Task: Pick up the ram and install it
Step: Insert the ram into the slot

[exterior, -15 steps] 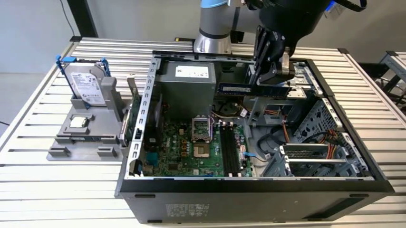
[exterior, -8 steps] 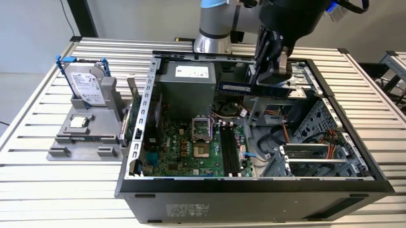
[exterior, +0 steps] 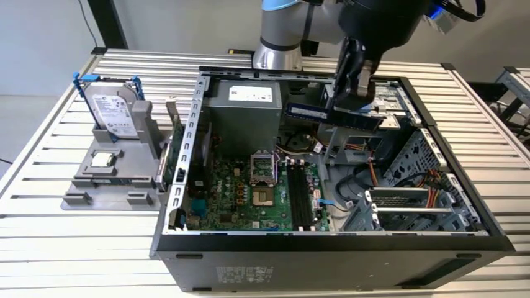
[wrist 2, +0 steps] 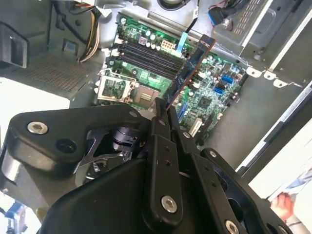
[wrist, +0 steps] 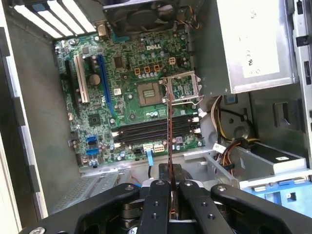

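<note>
White slatted table (exterior: 49, 248), pale wall behind, grey floor past the table's edge at the exterior view's left. A second slatted table (exterior: 517, 81) is at the far right edge.

Exterior view, left to right: a grey fixture (exterior: 99, 180) sits on the slats. A silver hard drive (exterior: 112, 112) with blue-tipped rails stands upright in it, and a small square CPU chip (exterior: 103, 159) lies in front of the drive. Bare slats lie around the fixture, and it is just beside the case wall.

Next is an open PC case (exterior: 331, 261) lying on its side with the top open. The green motherboard (exterior: 240, 198) is flat on its floor, and a grey power supply (exterior: 244, 118) is at the back. The CPU socket (exterior: 263, 180) has its bracket raised, just beside the black slots (exterior: 300, 198). The slots look unfilled in both wrist views.

Right of the slots are bundled cables (exterior: 364, 180), then a metal drive cage (exterior: 414, 205) that crowds that side. The case walls rim everything, so the only open access is from above.

The arm (exterior: 282, 31) comes in from the back. The gripper (exterior: 346, 102) is over the case, above the gap between the power supply and the cage. Its jaws are clenched on the ram (exterior: 311, 113), which is held lengthwise and roughly level, well apart from the board and clear of the walls.

In the second wrist view the ram (wrist 2: 190, 68) sticks out from the fingertips (wrist 2: 158, 122) over the board, with the slots (wrist 2: 146, 56) near it. In the first wrist view the ram (wrist: 170, 131) is edge-on, a thin line crossing the slots (wrist: 156, 129).
</note>
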Motion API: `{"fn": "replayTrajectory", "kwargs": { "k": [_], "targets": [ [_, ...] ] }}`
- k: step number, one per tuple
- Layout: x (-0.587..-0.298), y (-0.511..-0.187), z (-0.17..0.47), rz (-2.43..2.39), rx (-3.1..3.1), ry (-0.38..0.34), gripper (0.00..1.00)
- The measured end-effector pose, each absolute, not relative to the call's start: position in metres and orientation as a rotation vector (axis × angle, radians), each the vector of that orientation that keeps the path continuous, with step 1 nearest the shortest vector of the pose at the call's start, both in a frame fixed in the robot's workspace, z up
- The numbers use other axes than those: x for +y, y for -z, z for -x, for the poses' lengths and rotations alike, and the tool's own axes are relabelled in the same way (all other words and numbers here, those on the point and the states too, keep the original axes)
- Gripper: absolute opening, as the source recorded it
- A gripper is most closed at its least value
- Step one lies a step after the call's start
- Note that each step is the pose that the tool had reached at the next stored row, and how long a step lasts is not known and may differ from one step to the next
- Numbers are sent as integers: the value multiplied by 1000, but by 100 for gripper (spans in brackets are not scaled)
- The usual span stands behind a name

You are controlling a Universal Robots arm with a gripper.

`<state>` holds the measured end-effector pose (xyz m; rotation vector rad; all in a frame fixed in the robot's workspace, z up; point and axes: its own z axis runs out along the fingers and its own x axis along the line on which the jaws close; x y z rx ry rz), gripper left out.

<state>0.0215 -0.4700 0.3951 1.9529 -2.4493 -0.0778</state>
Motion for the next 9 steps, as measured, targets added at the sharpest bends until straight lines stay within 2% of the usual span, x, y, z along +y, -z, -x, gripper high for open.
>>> {"fn": "replayTrajectory", "kwargs": {
  "k": [9],
  "targets": [
    [-470,-395,-21,-1782,-2580,79,0]
  ]
}}
